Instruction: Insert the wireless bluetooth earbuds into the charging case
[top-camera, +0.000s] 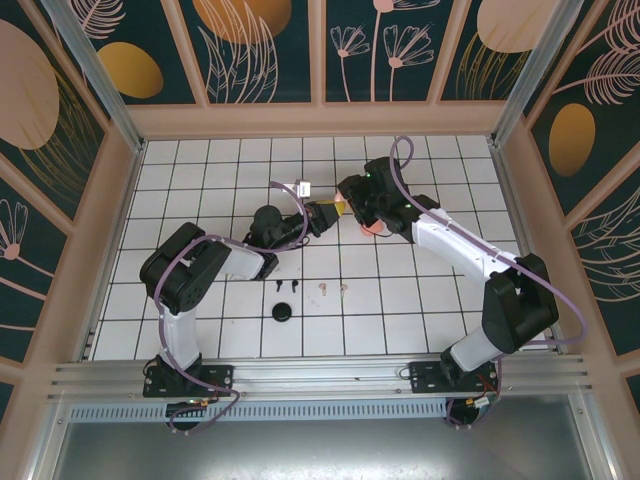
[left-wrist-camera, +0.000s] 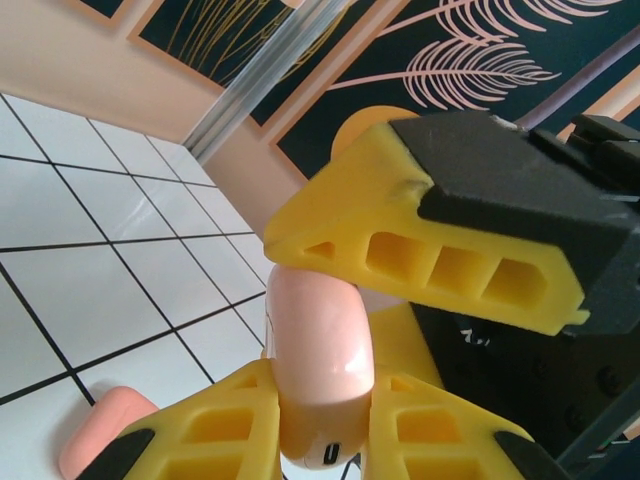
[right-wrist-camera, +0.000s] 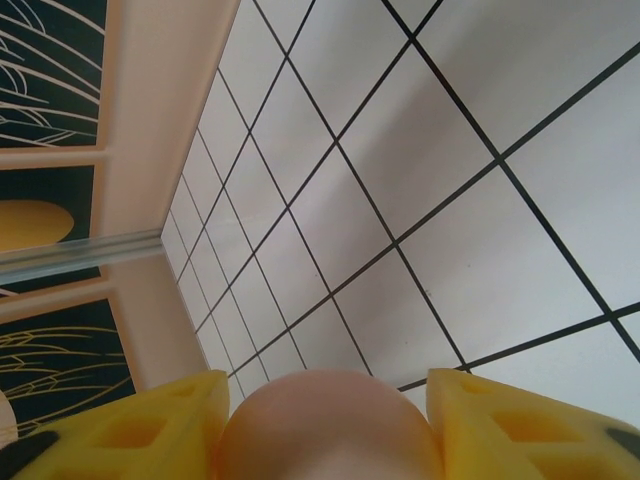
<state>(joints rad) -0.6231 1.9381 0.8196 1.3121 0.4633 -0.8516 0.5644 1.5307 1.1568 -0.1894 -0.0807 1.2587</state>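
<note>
We read this as the case-handling step: both arms meet mid-table over the pale pink charging case (left-wrist-camera: 320, 340), no buds going in yet. The left gripper (left-wrist-camera: 322, 432) is clamped tight on the case's lower end, w/ yellow pads pressed to both sides. The right gripper (right-wrist-camera: 330, 425) straddles the case's rounded top, one pad on each side. We can't tell whether it's pinching or just flanking.

Lid looks closed from here, and our guess for the next move is for the right gripper to let go and back away. That calls for the left to hold firm while the right pulls clear, then a fetch of the pale pink earbuds (top-camera: 322, 289).

Top cam gives what the wrists don't: those two buds lie on the tiled table (top-camera: 200, 190) near its middle, apart from the case. The black earbuds (top-camera: 279, 286) are just left of them, w/ a black round case (top-camera: 283, 313) a bit nearer.

Left wrist cam adds the actual clamp, plus a coral-pink rounded piece (left-wrist-camera: 100, 435) on the tiles below, prob. another case. Right wrist cam gives just the case's dome between its pads.
</note>
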